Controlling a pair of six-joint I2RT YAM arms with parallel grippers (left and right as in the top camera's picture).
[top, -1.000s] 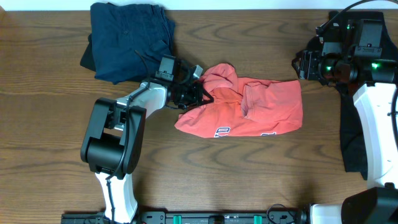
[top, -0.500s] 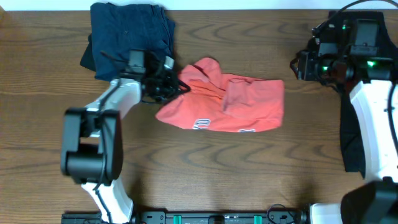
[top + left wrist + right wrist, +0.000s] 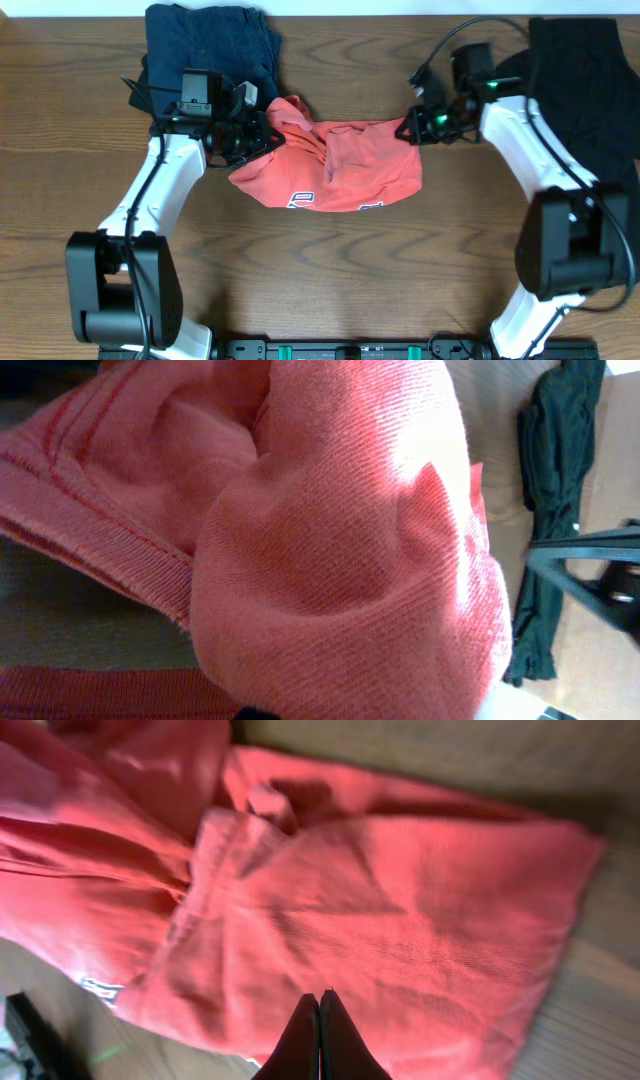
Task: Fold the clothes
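Observation:
The coral-red T-shirt (image 3: 340, 170) lies crumpled mid-table, white lettering along its near edge. My left gripper (image 3: 265, 135) is shut on the shirt's bunched left end. In the left wrist view, red fabric (image 3: 340, 540) fills the frame and hides the fingers. My right gripper (image 3: 408, 130) sits at the shirt's far right corner. In the right wrist view its fingers (image 3: 319, 998) are pressed together over the red cloth (image 3: 420, 910), with no fabric showing between them. A navy garment (image 3: 210, 40) lies at the back left. A black garment (image 3: 580, 80) lies at the back right.
Bare brown wood (image 3: 330, 280) stretches in front of the shirt to the near edge. The navy pile sits just behind my left arm. The black garment (image 3: 550, 480) drapes along the right side behind my right arm.
My left gripper has dragged the red shirt leftward. My right arm has swung in from the back right to the shirt's right corner and closed its jaws, uncovering the black garment.

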